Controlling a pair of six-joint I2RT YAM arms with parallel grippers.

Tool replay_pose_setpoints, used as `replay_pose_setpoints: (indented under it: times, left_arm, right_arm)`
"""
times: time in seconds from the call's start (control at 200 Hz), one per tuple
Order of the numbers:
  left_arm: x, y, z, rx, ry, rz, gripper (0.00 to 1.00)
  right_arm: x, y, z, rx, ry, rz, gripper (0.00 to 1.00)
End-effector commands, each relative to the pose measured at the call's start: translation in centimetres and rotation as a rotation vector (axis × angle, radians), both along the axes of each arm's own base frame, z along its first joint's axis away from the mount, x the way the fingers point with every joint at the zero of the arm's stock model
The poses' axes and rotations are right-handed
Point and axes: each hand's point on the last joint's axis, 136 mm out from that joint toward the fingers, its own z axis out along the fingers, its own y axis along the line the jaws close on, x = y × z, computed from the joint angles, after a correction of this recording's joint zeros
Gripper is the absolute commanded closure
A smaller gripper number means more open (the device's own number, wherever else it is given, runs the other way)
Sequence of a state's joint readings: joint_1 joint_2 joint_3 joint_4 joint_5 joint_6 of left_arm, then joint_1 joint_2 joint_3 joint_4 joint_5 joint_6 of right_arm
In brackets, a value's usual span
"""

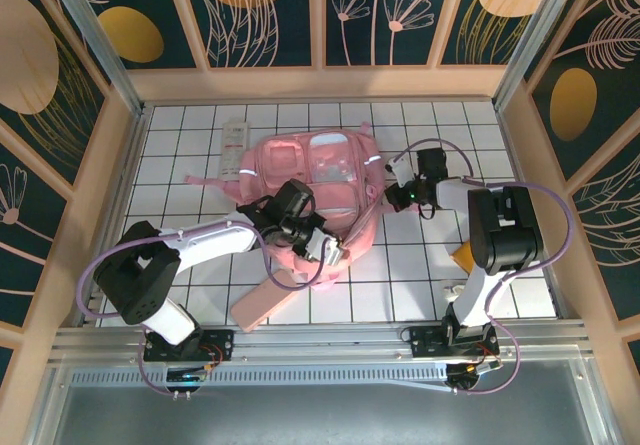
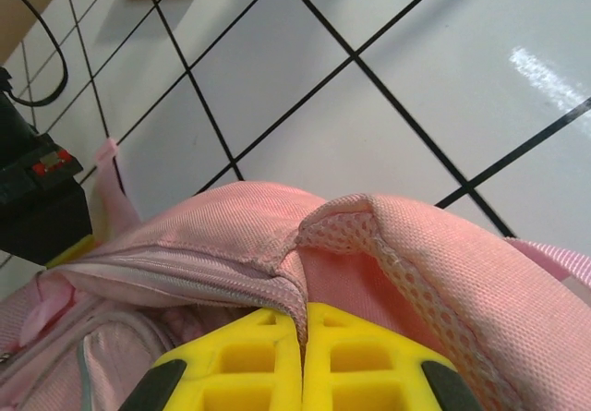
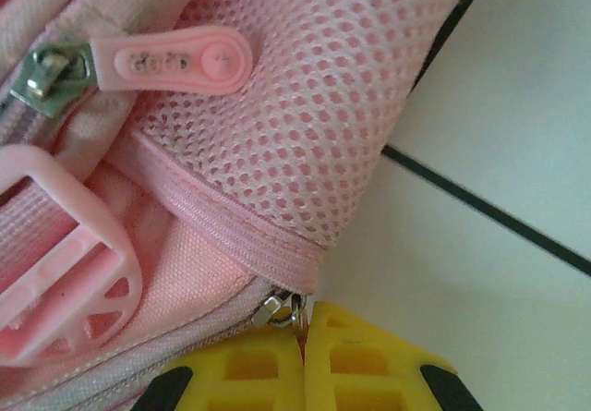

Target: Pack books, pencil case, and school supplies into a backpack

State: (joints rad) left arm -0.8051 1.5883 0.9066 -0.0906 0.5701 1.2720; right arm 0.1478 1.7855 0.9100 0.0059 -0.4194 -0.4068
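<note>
Backpack [image 1: 315, 170] sits mid-table with its clear front pockets facing up. Its long axis runs roughly near–far.

Left gripper [image 2: 303, 332]: jaws pinched tight on a fold of the backpack's pink rim beside the zip.

Right gripper [image 3: 305, 332]: jaws closed on the small metal zip puller [image 3: 277, 309] at the backpack's right edge.

Risk: the thin puller slips free. Or the fabric pinch gives, and the soft backpack drags along instead of the zip running.
</note>
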Motion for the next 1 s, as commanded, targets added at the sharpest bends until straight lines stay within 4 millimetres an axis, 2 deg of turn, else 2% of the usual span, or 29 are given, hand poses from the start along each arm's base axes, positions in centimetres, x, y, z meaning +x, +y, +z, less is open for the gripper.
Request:
replay_pose_setpoints:
  times: [0.0, 0.06, 0.08, 0.125, 0.15, 0.185, 0.245, 0.26, 0.285, 0.3, 0.315, 0.335, 0.355, 0.43, 0.455, 0.51, 0.535, 0.57, 0.606, 0.651, 0.696, 0.741, 0.871, 0.941, 0.996]
  left_arm:
    - [-3.1, 0.4, 0.8, 0.01, 0.032, -0.118, 1.0]
    - [-2.7, 0.3, 0.7, 0.011, 0.035, -0.094, 1.0]
    - [-2.5, 0.1, 0.7, 0.004, 0.036, -0.082, 1.0]
    - [-2.1, -0.4, 1.3, -0.024, 0.046, -0.055, 0.92]
    - [-1.9, -0.7, 1.7, -0.046, 0.053, -0.041, 0.73]
    - [-1.7, -1.2, 2.6, -0.086, 0.064, -0.019, 0.58]
    - [-1.6, -1.7, 4.2, -0.147, 0.072, -0.009, 0.55]
    - [-1.5, -1.8, 4.6, -0.159, 0.075, -0.003, 0.55]
    - [-1.4, -2.0, 5.2, -0.179, 0.08, 0.006, 0.54]
    - [-1.4, -2.0, 5.6, -0.189, 0.085, 0.013, 0.54]
    - [-1.4, -2.2, 6.0, -0.2, 0.089, 0.018, 0.54]
    - [-1.4, -2.2, 6.5, -0.209, 0.098, 0.023, 0.54]
    - [-1.4, -2.2, 6.9, -0.215, 0.105, 0.029, 0.54]
    - [-1.3, -2.1, 8.5, -0.228, 0.141, 0.075, 0.53]
    - [-0.7, -2.1, 9.0, -0.233, 0.169, 0.135, 0.49]
    - [1.1, -1.8, 9.7, -0.236, 0.24, 0.308, 0.48]
    - [2.4, -1.9, 11.1, -0.258, 0.246, 0.389, 0.48]
    - [3.5, -1.5, 11.5, -0.254, 0.255, 0.474, 0.48]
    - [4.0, -0.9, 11.0, -0.224, 0.245, 0.517, 0.47]
    - [3.8, -0.1, 9.8, -0.158, 0.209, 0.517, 0.46]
    - [3.6, 0.9, 8.3, -0.084, 0.167, 0.511, 0.45]
    - [3.9, 2.0, 6.6, -0.013, 0.111, 0.519, 0.46]
    - [5.9, 3.5, 3.6, 0.152, 0.056, 0.598, 0.51]
    - [6.9, 3.6, 2.4, 0.194, 0.07, 0.642, 0.52]
    - [7.4, 3.3, 2.1, 0.192, 0.11, 0.68, 0.52]
  right_arm:
    - [6.4, -5.3, 3.3, -0.009, -0.183, -0.295, 1.0]
    - [6.4, -5.5, 3.4, -0.02, -0.185, -0.294, 1.0]
    - [6.4, -5.5, 3.5, -0.026, -0.189, -0.293, 0.94]
    - [6.2, -5.7, 4.1, -0.032, -0.201, -0.301, 0.77]
    - [6.2, -5.9, 4.7, -0.031, -0.217, -0.312, 0.7]
    - [6.1, -6.2, 5.6, -0.028, -0.245, -0.326, 0.64]
    - [5.8, -6.5, 7.9, -0.008, -0.308, -0.357, 0.57]
    - [5.7, -6.7, 8.3, -0.006, -0.322, -0.369, 0.52]
    - [5.5, -6.9, 9.5, 0.004, -0.355, -0.387, 0.48]
    - [5.3, -7.2, 10.1, 0.005, -0.372, -0.401, 0.38]
    - [5.2, -7.3, 10.9, 0.006, -0.393, -0.412, 0.33]
    - [5.0, -7.6, 11.7, 0.002, -0.416, -0.431, 0.07]
    - [4.9, -8.1, 12.7, -0.002, -0.445, -0.453, 0.01]
    - [4.1, -10.3, 16.6, -0.027, -0.551, -0.581, 0.01]
    - [3.8, -11.2, 18.0, -0.03, -0.588, -0.642, 0.01]
    - [2.9, -13.9, 21.6, -0.022, -0.671, -0.822, 0.01]
    - [2.5, -15.1, 22.9, 0.004, -0.686, -0.913, 0.01]
    - [1.8, -16.5, 24.0, 0.04, -0.676, -1.038, 0.01]
    - [1.1, -17.6, 24.6, 0.105, -0.647, -1.153, 0.01]
    - [1.3, -17.1, 25.2, 0.178, -0.603, -1.126, 0.01]
    - [1.9, -14.6, 25.2, 0.201, -0.542, -0.941, 0.01]
    - [2.0, -13.0, 24.8, 0.19, -0.498, -0.838, 0.02]
    - [1.3, -11.3, 22.6, 0.199, -0.364, -0.816, 0.04]
    - [0.5, -9.9, 21.3, 0.205, -0.318, -0.773, 0.07]
    - [-0.2, -9.7, 20.2, 0.223, -0.258, -0.803, 0.11]
